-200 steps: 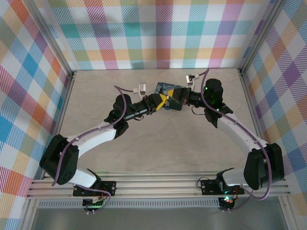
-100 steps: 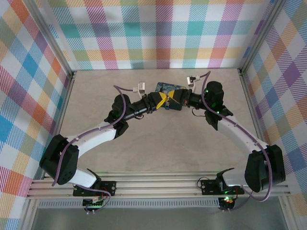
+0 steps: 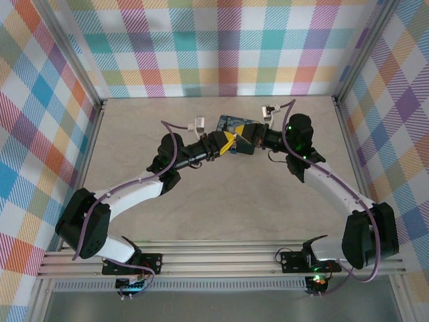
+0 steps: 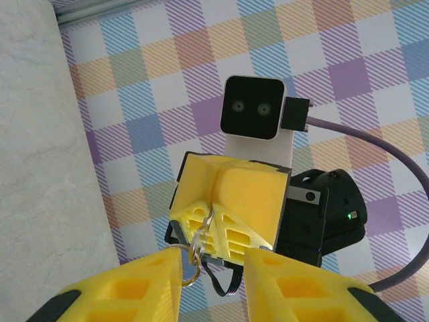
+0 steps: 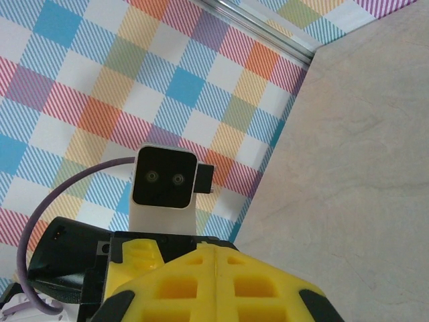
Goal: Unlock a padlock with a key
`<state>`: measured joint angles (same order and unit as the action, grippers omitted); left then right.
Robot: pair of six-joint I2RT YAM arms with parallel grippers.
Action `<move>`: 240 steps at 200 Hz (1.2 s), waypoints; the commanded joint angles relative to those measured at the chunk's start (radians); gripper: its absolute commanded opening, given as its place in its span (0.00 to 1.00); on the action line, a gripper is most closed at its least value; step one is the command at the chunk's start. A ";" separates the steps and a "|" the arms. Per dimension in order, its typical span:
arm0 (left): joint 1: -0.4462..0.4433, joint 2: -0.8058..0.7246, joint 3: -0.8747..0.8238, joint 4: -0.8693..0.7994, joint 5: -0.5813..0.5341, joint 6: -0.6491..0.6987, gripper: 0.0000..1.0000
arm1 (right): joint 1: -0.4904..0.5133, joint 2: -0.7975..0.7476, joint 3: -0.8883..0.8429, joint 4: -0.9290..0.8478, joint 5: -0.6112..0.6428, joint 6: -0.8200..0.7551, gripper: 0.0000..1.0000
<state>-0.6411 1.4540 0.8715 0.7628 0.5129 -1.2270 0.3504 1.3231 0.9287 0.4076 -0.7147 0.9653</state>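
In the left wrist view my right gripper (image 4: 213,201) faces me with its yellow fingers pressed together on the key (image 4: 206,231), a thin silvery sliver. A key ring (image 4: 190,268) dangles from the key and touches the inner edge of my left finger. My left gripper (image 4: 213,255) stands open at the bottom, its jaws apart around the ring. In the top view the left gripper (image 3: 229,140) and right gripper (image 3: 240,142) meet tip to tip above the table. The right gripper (image 5: 216,251) looks shut in its own view. The padlock is hidden.
A dark blue tin (image 3: 232,123) lies on the table just behind the two grippers. Plaid walls enclose the beige table (image 3: 221,201) on three sides. Purple cables (image 3: 175,134) loop over both wrists.
The two grippers stay tip to tip over the same spot, shifting only slightly. Their grips have not visibly changed.
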 commanded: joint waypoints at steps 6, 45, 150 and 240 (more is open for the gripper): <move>-0.012 0.019 0.014 0.070 0.013 -0.029 0.27 | 0.013 0.005 0.002 0.047 -0.007 0.011 0.00; -0.012 0.026 0.011 0.098 0.004 -0.038 0.24 | 0.022 0.008 -0.001 0.047 -0.009 0.013 0.00; -0.009 0.005 -0.022 0.099 -0.025 -0.029 0.00 | 0.025 0.007 -0.008 0.044 -0.009 0.011 0.00; -0.006 -0.053 -0.005 -0.119 -0.004 0.102 0.13 | 0.025 0.008 0.005 0.021 -0.015 -0.007 0.00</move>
<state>-0.6411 1.4460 0.8600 0.7471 0.4988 -1.1950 0.3706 1.3327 0.9272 0.4175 -0.7181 0.9798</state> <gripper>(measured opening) 0.055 0.061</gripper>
